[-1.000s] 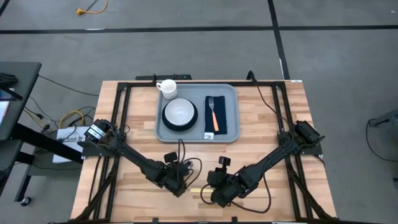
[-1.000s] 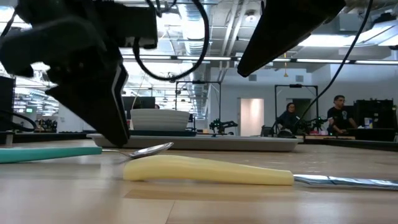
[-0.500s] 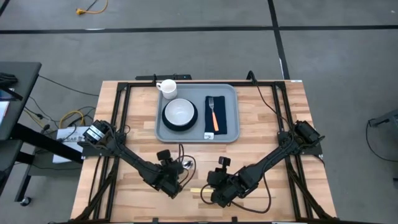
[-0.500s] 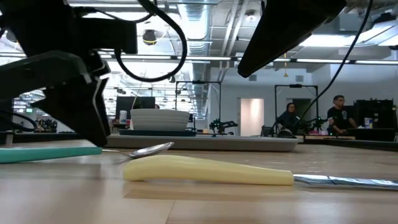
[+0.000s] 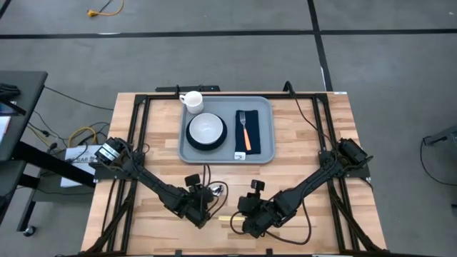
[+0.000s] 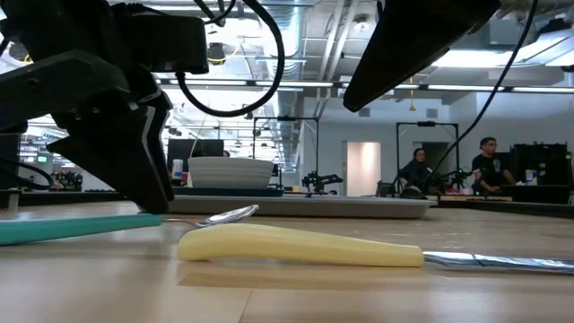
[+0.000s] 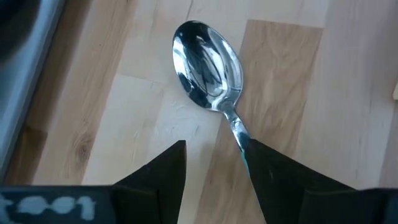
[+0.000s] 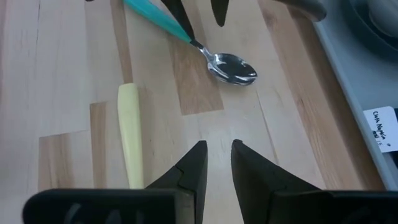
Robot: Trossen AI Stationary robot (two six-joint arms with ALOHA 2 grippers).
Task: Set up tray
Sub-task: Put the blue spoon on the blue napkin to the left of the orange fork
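High view first, from left to right. On the left, the left gripper point(image 5: 202, 207) is low over the wooden table point(image 5: 300, 157), near the front edge. Its two fingers point(image 7: 163, 175) are apart, and the neck of a spoon point(image 7: 208, 68) runs between them, touching the inner edge of one finger. The spoon lies flat on the wood with its shiny bowl pointing away from the gripper. Its handle is teal point(image 6: 72, 226). The fingers are not squeezing it.

In the middle, at the far side of the table, sits the tray point(image 5: 265, 153). It is big, flat and grey-blue. On its left part is a dark plate point(image 5: 206, 145) with a white bowl point(image 5: 206, 128) on top. A white mug point(image 5: 192, 101) stands at the tray's far left corner. On its right part is a dark napkin point(image 5: 255, 135) with an orange-handled fork point(image 5: 244, 130) lying on it.

Near the front, just right of the spoon, a knife with a pale yellow handle point(image 6: 296, 246) lies flat on the wood.

On the right, the right gripper point(image 5: 248, 227) hangs low near the front edge, close to the knife. Its fingers point(image 8: 189, 167) are nearly together, with only a thin gap, and nothing is between them.

Low view shows two people point(image 6: 417, 170) far back in the room.
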